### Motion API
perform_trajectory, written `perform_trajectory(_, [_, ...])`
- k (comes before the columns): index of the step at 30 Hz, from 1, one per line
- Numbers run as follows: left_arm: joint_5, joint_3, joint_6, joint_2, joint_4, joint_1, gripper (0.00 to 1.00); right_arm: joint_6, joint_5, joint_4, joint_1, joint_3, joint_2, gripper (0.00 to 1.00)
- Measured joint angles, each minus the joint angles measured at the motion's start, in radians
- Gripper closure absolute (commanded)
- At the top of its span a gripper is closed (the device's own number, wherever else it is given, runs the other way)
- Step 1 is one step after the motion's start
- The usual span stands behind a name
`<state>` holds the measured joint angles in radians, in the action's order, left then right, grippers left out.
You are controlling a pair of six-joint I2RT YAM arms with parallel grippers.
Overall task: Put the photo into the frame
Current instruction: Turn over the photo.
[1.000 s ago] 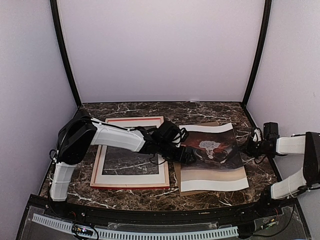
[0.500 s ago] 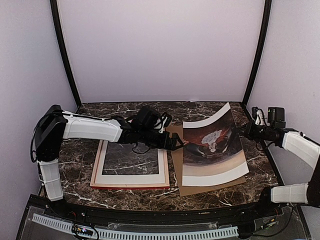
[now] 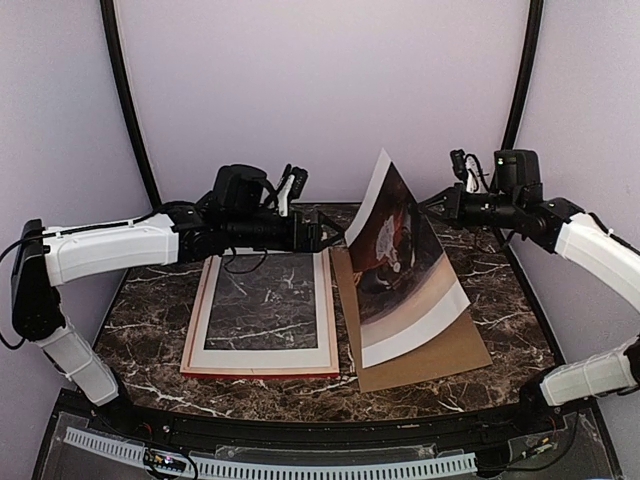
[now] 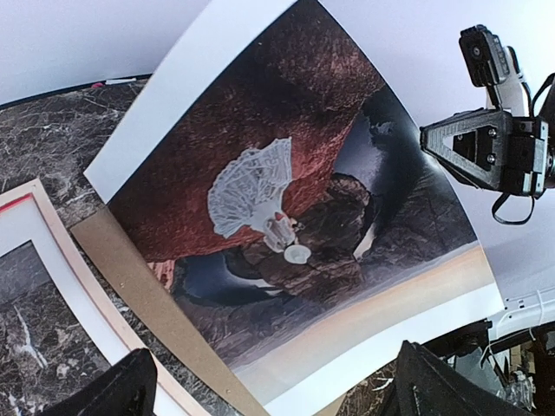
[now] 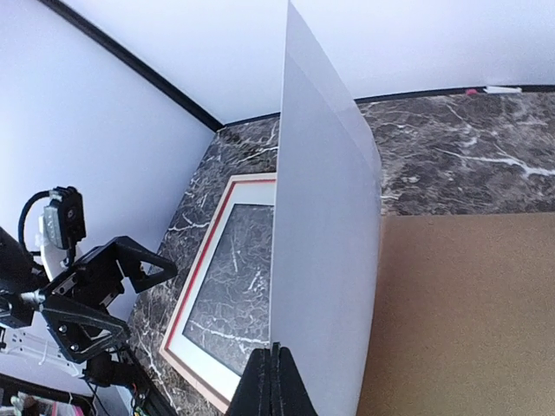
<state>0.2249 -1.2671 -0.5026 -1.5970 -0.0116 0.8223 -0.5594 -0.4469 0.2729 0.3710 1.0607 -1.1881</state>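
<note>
Your right jaws, clenched on the photo (image 3: 400, 255), have tipped it up from the board (image 3: 440, 357) to near upright, just right of the frame (image 3: 265, 360); your left jaws wait released, transfer outstanding.

Lilac walls (image 3: 320, 90), black posts (image 3: 131, 100), marble tabletop (image 3: 500, 300) (white-veined)

White-and-black left arm (image 3: 110, 245) reached from near-left base, up and rightward, forearm about level above the table. Black two-finger left gripper (image 3: 322, 238) pointed right, jaws wide apart, nothing between them. White-and-black right arm (image 3: 590, 245) folded at the elbow on the near right, forearm high, angled left. Black right gripper (image 3: 441, 207) pointed left, jaws pinched on the edge of the large sepia-brown paper photo (image 3: 395, 250).
</note>
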Motion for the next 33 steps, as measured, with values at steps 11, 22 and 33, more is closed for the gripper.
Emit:
perform_trajectory(11, [0.012,-0.002,-0.095,0.056,0.000,0.000,0.05,0.002,0.224,0.065,0.370,0.260,-0.224,1.00])
perform_trajectory(22, [-0.119,0.035,-0.188,0.211,-0.010,-0.016,0.09,0.002,0.327,0.088,0.532,0.346,-0.372,1.00])
perform_trajectory(33, [-0.177,0.117,-0.240,0.221,0.008,-0.066,0.18,-0.007,0.377,0.060,0.596,0.356,-0.407,1.00])
